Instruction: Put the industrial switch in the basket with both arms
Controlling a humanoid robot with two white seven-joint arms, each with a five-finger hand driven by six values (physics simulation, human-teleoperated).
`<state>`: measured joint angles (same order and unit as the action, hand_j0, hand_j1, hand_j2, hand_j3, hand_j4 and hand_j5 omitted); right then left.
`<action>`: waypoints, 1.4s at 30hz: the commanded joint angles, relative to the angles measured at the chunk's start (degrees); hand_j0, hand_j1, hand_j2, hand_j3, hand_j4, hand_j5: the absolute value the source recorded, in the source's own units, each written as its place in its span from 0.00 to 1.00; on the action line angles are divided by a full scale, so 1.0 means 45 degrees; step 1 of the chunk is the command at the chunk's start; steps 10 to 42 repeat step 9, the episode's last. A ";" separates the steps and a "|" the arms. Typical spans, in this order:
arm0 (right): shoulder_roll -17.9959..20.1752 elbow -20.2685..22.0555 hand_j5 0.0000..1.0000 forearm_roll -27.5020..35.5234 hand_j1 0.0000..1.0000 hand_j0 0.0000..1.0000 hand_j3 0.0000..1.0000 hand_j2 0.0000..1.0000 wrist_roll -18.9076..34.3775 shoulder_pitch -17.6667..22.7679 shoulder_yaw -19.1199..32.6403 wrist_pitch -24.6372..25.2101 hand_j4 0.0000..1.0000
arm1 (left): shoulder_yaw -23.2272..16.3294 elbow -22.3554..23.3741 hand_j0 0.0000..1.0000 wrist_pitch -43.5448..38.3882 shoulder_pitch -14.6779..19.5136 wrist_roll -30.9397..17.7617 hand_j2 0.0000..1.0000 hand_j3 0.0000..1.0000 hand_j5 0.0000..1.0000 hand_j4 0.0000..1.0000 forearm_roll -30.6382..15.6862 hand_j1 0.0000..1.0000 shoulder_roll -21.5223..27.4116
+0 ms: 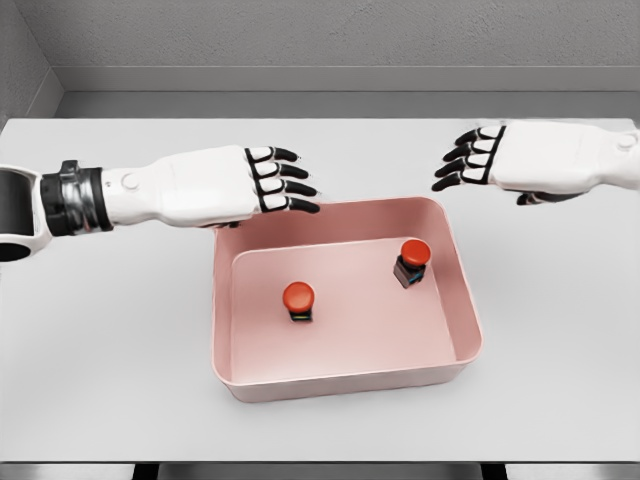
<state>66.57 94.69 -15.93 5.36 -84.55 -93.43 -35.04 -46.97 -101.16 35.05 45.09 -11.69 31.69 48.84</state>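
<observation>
Two industrial switches with red mushroom buttons on dark bodies lie inside the pink basket (pixel 222 330). One switch (pixel 298 299) stands near the basket's middle left. The other switch (pixel 411 261) sits toward the back right, slightly tilted. My left hand (pixel 285 180) hovers over the basket's back left corner, fingers spread and holding nothing. Beyond the back right corner my right hand (pixel 462 162) is held up, fingers relaxed and empty.
The basket rests on a white table (pixel 110 340) whose front edge runs along the bottom of the view. A grey wall stands behind the table's far edge.
</observation>
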 commanded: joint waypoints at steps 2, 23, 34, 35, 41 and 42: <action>0.0206 -0.0182 0.95 0.0082 0.95 0.95 0.95 0.95 -0.0020 0.0000 0.0040 0.0008 0.95 | 0.0047 -0.0001 1.00 -0.0012 0.0020 -0.0099 1.00 1.00 1.00 1.00 -0.0303 1.00 0.1372; 0.0831 -0.0201 0.95 0.0082 0.95 0.95 0.95 0.95 -0.0118 0.0000 0.0157 0.0008 0.95 | 0.0223 0.0019 1.00 -0.0012 -0.0098 -0.0059 1.00 1.00 1.00 1.00 -0.1475 1.00 0.3815; 0.0831 -0.0201 0.95 0.0082 0.95 0.95 0.95 0.95 -0.0118 0.0000 0.0157 0.0008 0.95 | 0.0223 0.0019 1.00 -0.0012 -0.0098 -0.0059 1.00 1.00 1.00 1.00 -0.1475 1.00 0.3815; 0.0831 -0.0201 0.95 0.0082 0.95 0.95 0.95 0.95 -0.0118 0.0000 0.0157 0.0008 0.95 | 0.0223 0.0019 1.00 -0.0012 -0.0098 -0.0059 1.00 1.00 1.00 1.00 -0.1475 1.00 0.3815; 0.0831 -0.0201 0.95 0.0082 0.95 0.95 0.95 0.95 -0.0118 0.0000 0.0157 0.0008 0.95 | 0.0223 0.0019 1.00 -0.0012 -0.0098 -0.0059 1.00 1.00 1.00 1.00 -0.1475 1.00 0.3815; 0.0831 -0.0201 0.95 0.0082 0.95 0.95 0.95 0.95 -0.0118 0.0000 0.0157 0.0008 0.95 | 0.0223 0.0019 1.00 -0.0012 -0.0098 -0.0059 1.00 1.00 1.00 1.00 -0.1475 1.00 0.3815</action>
